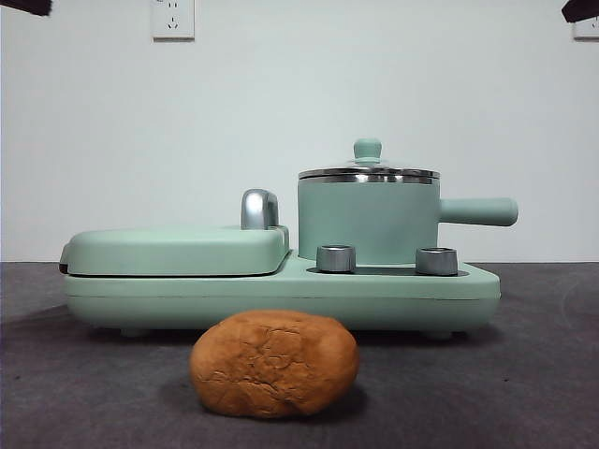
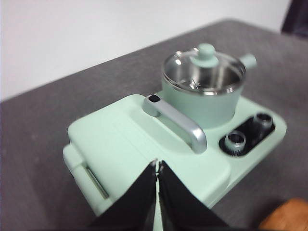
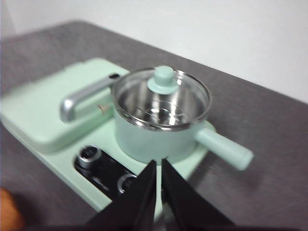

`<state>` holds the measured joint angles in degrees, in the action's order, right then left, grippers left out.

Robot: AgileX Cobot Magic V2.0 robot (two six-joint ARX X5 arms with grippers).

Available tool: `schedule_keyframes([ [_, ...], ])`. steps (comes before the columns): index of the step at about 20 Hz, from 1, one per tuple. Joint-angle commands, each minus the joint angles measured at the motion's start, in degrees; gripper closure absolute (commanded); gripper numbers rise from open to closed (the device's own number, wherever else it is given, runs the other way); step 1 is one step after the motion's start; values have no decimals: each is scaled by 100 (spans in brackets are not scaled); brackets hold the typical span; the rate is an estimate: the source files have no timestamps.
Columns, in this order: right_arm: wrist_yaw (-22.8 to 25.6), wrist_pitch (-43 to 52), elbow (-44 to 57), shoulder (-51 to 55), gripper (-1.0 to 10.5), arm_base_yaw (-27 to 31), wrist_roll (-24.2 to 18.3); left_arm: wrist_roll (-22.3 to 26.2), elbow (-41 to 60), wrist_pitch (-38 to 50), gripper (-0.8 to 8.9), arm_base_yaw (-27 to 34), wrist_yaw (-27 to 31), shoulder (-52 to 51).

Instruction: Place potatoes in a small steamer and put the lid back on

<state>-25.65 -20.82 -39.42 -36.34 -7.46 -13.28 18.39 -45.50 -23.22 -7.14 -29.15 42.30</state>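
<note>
- The potato (image 1: 274,364) lies on the dark grey table (image 1: 543,393), near its front edge and just in front of the mint-green cooker base (image 1: 393,297), apart from it.
- It is one oval lump, orange-brown, with a dull skin crossed by cracks and wrinkles, darker along the underside. Its long axis runs side to side.
- In the left wrist view only an orange-brown corner of the potato (image 2: 288,215) shows, and in the right wrist view only a blurred orange edge (image 3: 8,211).
- The small steamer (image 1: 368,223) stands upright on the right half of the cooker base, behind two steel control knobs (image 1: 336,258). It is a mint-green cylinder with a steel rim and a straight green side handle (image 1: 479,211) pointing toward the table's right edge.
- The lid (image 1: 369,172) sits closed on the steamer: clear glass in a steel rim, with a small mint-green knob (image 1: 367,149) on top. Through the glass the wrist views show a bright steel interior (image 3: 161,103).
- A flat mint-green griddle cover (image 1: 178,249) lies shut over the left half of the base, with a curved steel handle (image 1: 259,209) at its inner side, next to the steamer.
- The left gripper (image 2: 157,166) hangs above the griddle cover, jaws pressed nearly together, holding nothing.
- The right gripper (image 3: 159,166) hangs above the base near the steamer and its knobs, jaws likewise narrow and empty.
- A white wall with a socket (image 1: 172,18) stands behind the table.
</note>
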Motion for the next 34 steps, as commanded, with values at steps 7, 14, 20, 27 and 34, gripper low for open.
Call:
schedule_keyframes([
  [7, 1003, -645, -190, -57, 801, -525, -1591, 1128, -168, 52, 690, -387, -50, 118],
  [14, 1075, -621, -190, -57, 741, -570, -1585, 505, -168, 61, 507, -529, -46, 118],
  [20, 1073, -531, -190, -57, 741, -570, -1220, -101, -168, 658, 558, -695, 153, 280],
  [27, 1069, -472, -190, -57, 741, -570, -905, -568, -177, 1768, 561, -1139, 431, 874],
  [34, 1069, -470, -190, -57, 741, -570, -697, -601, -568, 2299, 561, -1696, 839, 1921],
])
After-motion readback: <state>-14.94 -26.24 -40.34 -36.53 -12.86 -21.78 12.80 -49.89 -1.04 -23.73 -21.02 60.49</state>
